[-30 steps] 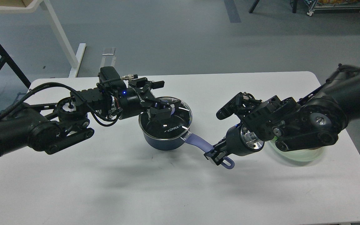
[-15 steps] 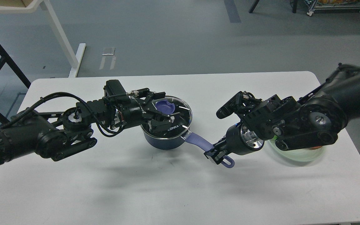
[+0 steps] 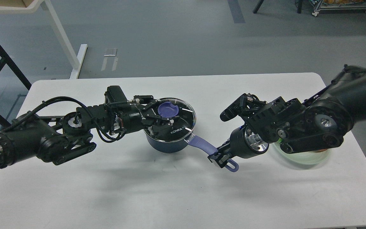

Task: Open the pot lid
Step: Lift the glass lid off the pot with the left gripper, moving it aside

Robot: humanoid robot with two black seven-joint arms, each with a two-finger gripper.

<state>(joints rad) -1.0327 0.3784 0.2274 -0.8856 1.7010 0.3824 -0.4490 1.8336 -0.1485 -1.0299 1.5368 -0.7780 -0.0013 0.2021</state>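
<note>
Both grippers work the pot: the left gripper (image 3: 160,118) has come down, its fingers partly closed at the purple knob (image 3: 168,109) now uncovered, the lid (image 3: 175,119) still seated. The right gripper (image 3: 220,156) stays clamped on the pot handle (image 3: 203,145), mid-table (image 3: 157,190).

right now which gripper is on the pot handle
The right gripper: it is clamped on the purple handle near its looped end. The left gripper is at the lid knob instead.

Black jointed arms (image 3: 37,143), looped cables, silver wrist ring
</note>
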